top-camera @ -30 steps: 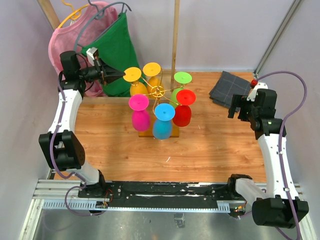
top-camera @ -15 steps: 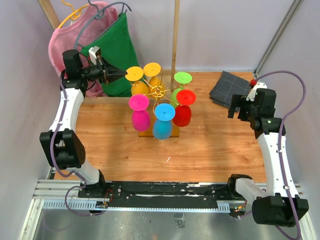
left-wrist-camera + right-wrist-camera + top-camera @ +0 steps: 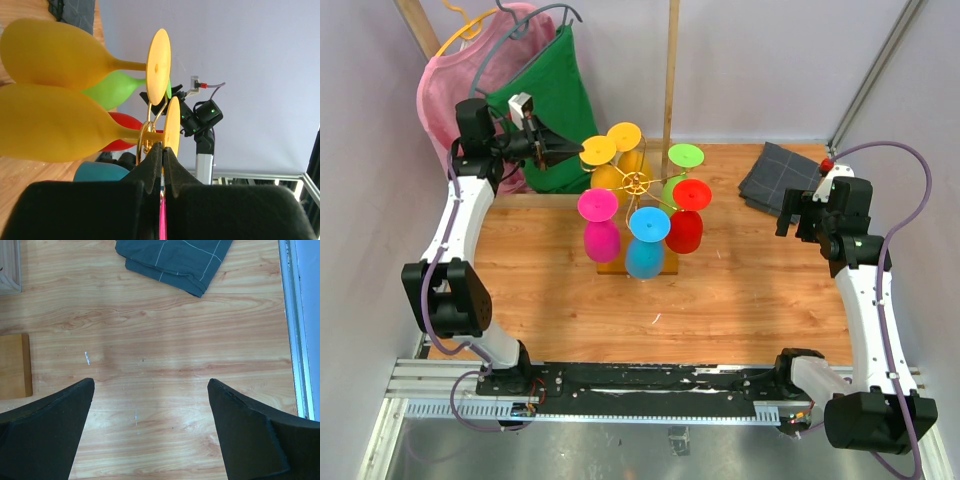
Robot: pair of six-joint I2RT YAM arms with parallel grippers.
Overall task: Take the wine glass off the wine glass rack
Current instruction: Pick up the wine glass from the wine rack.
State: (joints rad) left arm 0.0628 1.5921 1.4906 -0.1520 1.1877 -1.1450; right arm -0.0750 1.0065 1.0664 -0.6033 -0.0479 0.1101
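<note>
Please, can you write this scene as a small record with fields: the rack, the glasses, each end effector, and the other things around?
rack: gold wine glass rack on a wood base, mid-table
glasses: six, all hanging bowl-down on the rack: left yellow glass, other yellow glass, green glass, red glass, blue glass, pink glass
left end effector: shut, tip at the left yellow glass's foot; contact unclear
right end effector: open, empty, above bare wood
other: folded grey cloth, far right; clothes on hangers, far left
</note>
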